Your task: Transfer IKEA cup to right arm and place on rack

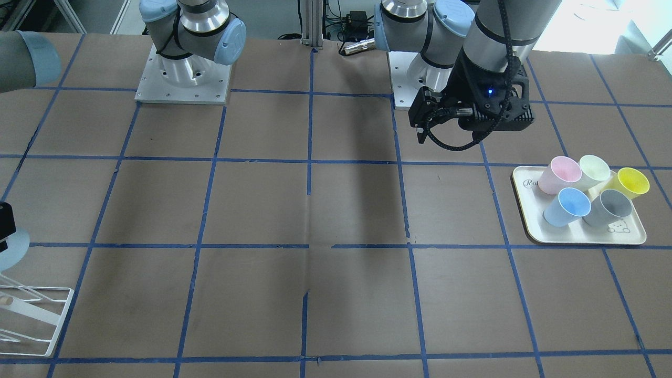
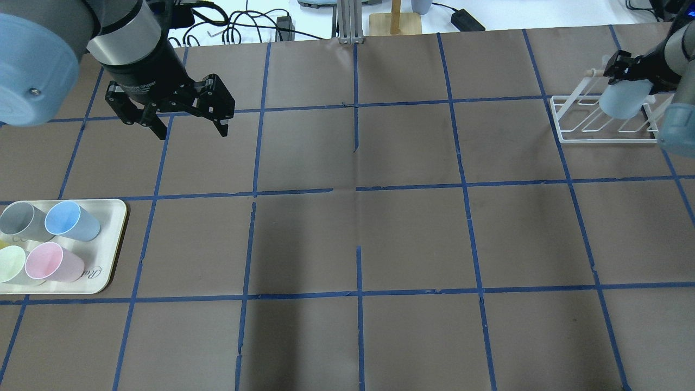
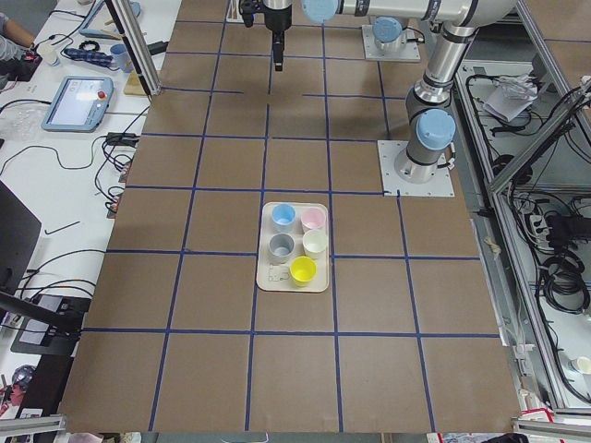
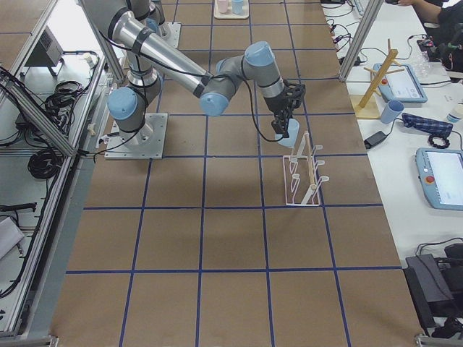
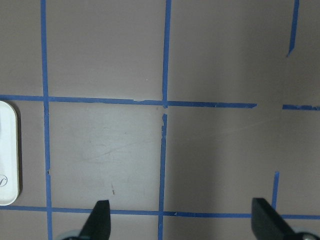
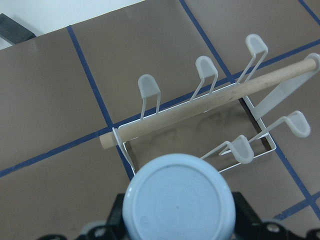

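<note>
IKEA cup is held over the rack, far right of the bench; right fingers are closed on its wall. Left fingers are spread wide, empty. Judged light, thin, slick, tapered: mid-wall grip advised.

Left arm grey-silver, pale blue joint caps; left hand black; braided black cable.

A cream tray lay on the brown table, which was gridded with blue tape. Five cups stood on the tray, open ends up. A pink cup and a blue cup were at one end, a pale green cup and a grey cup mid-tray, and a yellow cup at the other end.
</note>
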Robot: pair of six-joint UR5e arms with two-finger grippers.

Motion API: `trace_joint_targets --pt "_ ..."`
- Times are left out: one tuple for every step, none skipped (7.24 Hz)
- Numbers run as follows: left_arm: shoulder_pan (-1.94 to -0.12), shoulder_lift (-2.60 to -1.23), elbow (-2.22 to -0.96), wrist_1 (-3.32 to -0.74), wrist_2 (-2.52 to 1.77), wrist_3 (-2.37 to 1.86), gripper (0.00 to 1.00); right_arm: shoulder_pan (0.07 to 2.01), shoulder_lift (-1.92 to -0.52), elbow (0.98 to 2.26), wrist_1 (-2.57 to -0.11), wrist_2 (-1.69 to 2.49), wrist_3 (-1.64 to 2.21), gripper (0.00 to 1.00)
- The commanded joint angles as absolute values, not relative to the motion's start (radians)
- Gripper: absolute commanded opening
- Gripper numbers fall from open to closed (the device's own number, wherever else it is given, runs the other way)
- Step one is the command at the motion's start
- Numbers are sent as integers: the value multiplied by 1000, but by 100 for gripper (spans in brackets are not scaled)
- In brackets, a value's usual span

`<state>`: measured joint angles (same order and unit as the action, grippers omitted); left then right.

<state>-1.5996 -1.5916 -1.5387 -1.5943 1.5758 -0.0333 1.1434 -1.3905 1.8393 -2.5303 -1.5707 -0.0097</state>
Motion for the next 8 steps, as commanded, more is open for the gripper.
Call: trace_joint_targets --pt "-1600 -1592 -1542 -1598 1571 -28 100 1143 -1356 1806 -2531 -1571 -9 0" --pt "-1600 -1591 -1542 -1598 1568 -28 100 1143 -1345 1802 -2533 -1569 -11 0" --pt "-1600 -1589 -1546 -1592 1565 -32 100 1143 -1342 1804 -2533 -1569 -8 0" --pt "-1600 -1591 -1549 -1585 1565 -37 100 1143 -1324 1802 -2534 -1569 -3 0" --pt "-1600 -1586 -1563 -1566 1565 -40 100 1143 -1313 1804 -2546 -1569 -5 0" --pt "-1600 -1585 -1562 -1562 1563 -40 100 1143 -1307 1805 -2548 -1569 -5 0" --pt "-1600 -1585 -1560 -1562 1563 -40 100 1141 -1301 1804 -2548 -1569 -8 0" --pt "-1600 -1585 -1562 -1560 1563 -40 100 1140 -1290 1804 -2549 -1569 -8 0"
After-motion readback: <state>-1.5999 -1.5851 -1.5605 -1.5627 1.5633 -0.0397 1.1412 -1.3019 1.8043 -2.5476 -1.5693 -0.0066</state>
